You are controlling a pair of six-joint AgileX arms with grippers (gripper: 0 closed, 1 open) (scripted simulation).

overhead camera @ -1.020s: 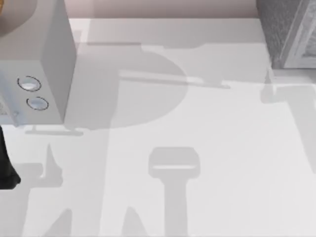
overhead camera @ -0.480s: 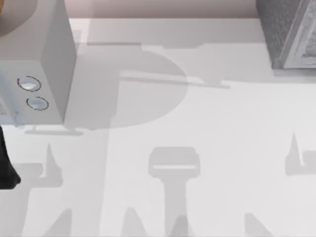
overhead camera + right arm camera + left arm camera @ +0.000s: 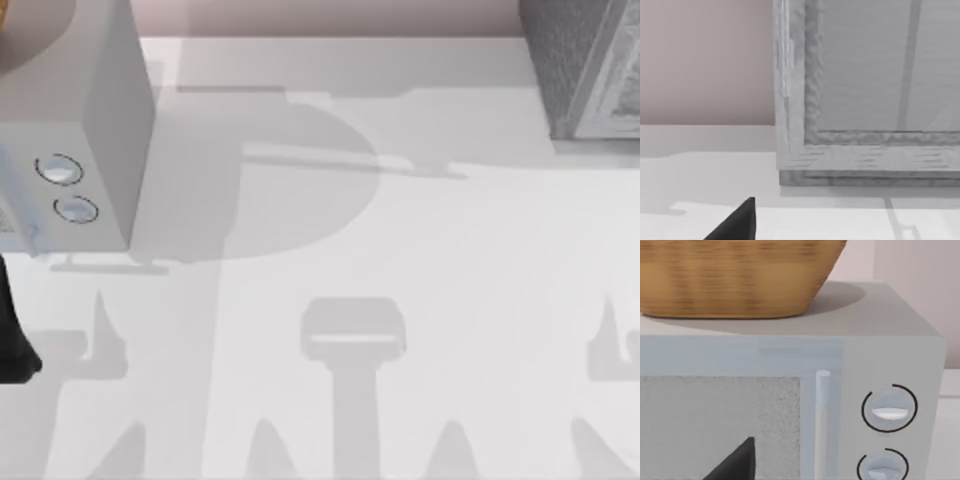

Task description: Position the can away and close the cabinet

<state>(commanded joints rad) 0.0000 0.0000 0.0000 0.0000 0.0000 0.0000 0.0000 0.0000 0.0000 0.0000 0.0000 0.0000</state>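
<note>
From above, the white table (image 3: 400,250) carries two boxy units: one smooth light-grey box (image 3: 90,130) with two round dials (image 3: 58,170) at the left edge, and one cabinet (image 3: 585,70) with dark speckled sides at the far right corner, its paler framed door facing forward and lying flat against the body. A dark piece of the left arm (image 3: 12,340) shows at the left edge, in front of the dialled box. In the left wrist view, one woven basket (image 3: 735,275) stands on top of that box, whose front shows one vertical handle (image 3: 822,420) beside a speckled window and the two dials; a single black fingertip (image 3: 737,462) points toward the window, and I cannot tell how the pincer stands. In the right wrist view, the cabinet's framed door panel fills the far side, and one black fingertip (image 3: 737,222) sits low above the table, well short of it; here too the pincer's state cannot be told
</note>
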